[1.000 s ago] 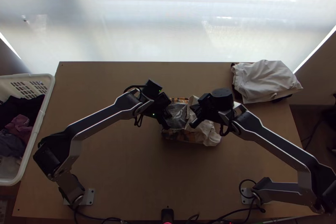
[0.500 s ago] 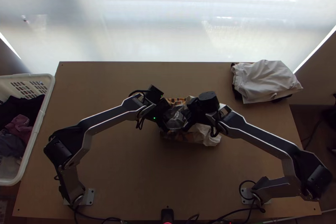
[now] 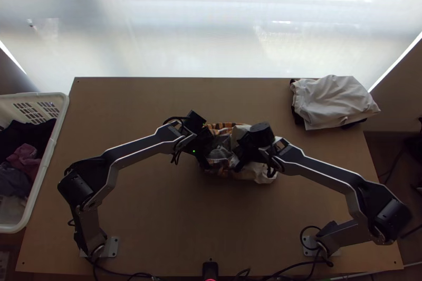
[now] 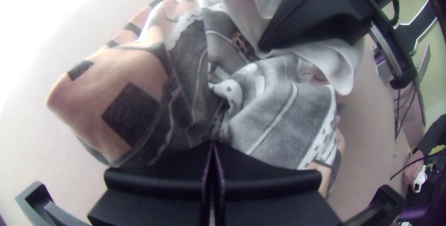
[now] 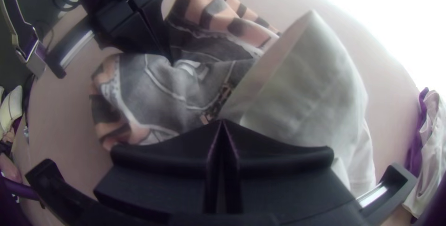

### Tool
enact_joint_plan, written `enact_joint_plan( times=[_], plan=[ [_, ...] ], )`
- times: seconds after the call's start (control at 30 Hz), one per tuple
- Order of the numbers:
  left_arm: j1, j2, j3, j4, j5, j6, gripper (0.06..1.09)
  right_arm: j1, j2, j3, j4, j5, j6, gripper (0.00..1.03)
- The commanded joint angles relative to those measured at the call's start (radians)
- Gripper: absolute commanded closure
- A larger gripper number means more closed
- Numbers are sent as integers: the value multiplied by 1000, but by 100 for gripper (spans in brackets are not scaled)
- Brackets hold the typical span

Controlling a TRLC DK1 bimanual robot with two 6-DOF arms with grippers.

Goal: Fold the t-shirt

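At my far left, a white plastic basket [image 3: 60, 117] stands at the table's side, with dark and pink clothes [image 3: 24, 157] heaped inside. Next comes the left arm [image 3: 140, 149], reaching up and inward from its base on the wooden table [image 3: 147, 212].

My left gripper [image 3: 211, 150] is at the left part of the t-shirt [image 3: 222, 145]. In its own wrist view the two broad black fingers meet at their tips, with no more than a thin slit behind. The grey cloth gathers in creases right at those tips, so I read it as pinching a bit of the t-shirt.

The t-shirt lies bunched around the middle of the table, between and under both grippers. I see orange cloth with dark bars, a grey area with pale lines, and a white part toward the right, raised into a peaked flap.

My right gripper [image 3: 237, 157] is just beside the left one. Its fingers are brought together too, tips touching each other and set against the cloth where the white flap borders the grey; I can't tell whether any fabric is caught between them. The right arm [image 3: 322, 170] runs back to its base.

At the table's far right corner, a pale folded cloth [image 3: 332, 103] lies on top of something dark.
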Motion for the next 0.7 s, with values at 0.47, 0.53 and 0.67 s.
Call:
enact_joint_plan(
  times=[0.47, 0.53, 0.67],
  plan=[
    [-14, 30, -14, 8, -62, 50, 105, -426, -511, -318, -252, -21, -259, 100],
    [-16, 29, -15, 7, -64, 53, 105, -468, -562, -325, -287, -21, -276, 100],
    [-17, 24, -15, 7, -66, 54, 105, -551, -648, -315, -317, -21, -296, 100]
  ],
)
